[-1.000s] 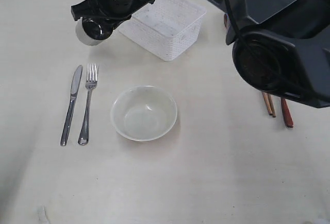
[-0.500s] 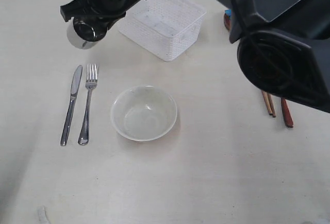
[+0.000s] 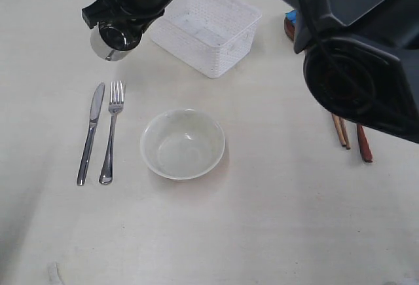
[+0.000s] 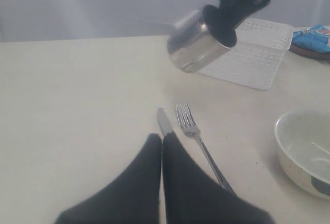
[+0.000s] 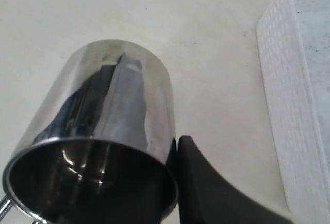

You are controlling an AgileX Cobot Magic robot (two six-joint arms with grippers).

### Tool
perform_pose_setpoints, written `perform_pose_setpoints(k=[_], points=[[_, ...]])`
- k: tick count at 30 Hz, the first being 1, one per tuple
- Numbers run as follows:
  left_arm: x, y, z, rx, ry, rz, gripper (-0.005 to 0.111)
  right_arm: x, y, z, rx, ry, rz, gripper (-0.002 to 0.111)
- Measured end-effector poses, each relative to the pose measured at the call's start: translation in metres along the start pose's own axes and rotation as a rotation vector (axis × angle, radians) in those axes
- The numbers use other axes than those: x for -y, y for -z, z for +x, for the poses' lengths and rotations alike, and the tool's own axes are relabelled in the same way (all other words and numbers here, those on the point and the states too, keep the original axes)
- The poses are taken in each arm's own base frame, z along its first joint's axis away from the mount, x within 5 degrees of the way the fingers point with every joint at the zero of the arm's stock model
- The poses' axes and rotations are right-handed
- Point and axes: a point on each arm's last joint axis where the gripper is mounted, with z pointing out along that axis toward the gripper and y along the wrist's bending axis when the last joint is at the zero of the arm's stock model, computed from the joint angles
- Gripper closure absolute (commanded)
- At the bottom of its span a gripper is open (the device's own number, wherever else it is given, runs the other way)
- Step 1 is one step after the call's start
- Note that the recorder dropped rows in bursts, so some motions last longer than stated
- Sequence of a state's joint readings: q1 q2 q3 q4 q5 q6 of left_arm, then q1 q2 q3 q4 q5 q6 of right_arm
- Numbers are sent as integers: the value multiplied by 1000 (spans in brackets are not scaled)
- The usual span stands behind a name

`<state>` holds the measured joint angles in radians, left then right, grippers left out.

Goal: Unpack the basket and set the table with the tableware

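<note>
- Right gripper (image 3: 123, 28) clamps a tilted steel cup (image 3: 107, 42) above the table (image 3: 275, 232), beside the white basket (image 3: 213, 29).
- Left gripper (image 4: 161, 138) is pressed together, empty, held high, well short of the knife (image 4: 165, 122).

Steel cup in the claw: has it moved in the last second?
Yes. The steel cup swung left, away from the basket, then came partway back.

Basket (image 3: 209, 26): far side of table (image 3: 262, 219), as I view it.
Cup (image 3: 112, 39): aloft, left of basket, behind fork (image 3: 111, 131).
Knife (image 3: 90, 133): just left of fork.
Bowl (image 3: 182, 143): right of fork, before basket.
Chopsticks (image 3: 341, 134), spoon (image 3: 364, 146): far right, side by side.
</note>
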<state>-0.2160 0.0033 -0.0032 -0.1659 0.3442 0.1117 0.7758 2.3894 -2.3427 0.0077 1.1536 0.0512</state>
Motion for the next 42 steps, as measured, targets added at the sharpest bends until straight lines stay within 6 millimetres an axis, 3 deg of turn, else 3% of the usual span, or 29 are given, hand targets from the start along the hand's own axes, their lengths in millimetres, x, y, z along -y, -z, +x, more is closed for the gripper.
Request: perform_pose_setpoints(k=[10,30,42], points=[[0,0,0,0,0,0,107,-18,-13,-3,49,-3,-71,108],[0,0,0,0,0,0,107,-17,-11,-9,117,-23,-93,108],[0,0,0,0,0,0,107,11,-12,-12,132,-92,-105,108]])
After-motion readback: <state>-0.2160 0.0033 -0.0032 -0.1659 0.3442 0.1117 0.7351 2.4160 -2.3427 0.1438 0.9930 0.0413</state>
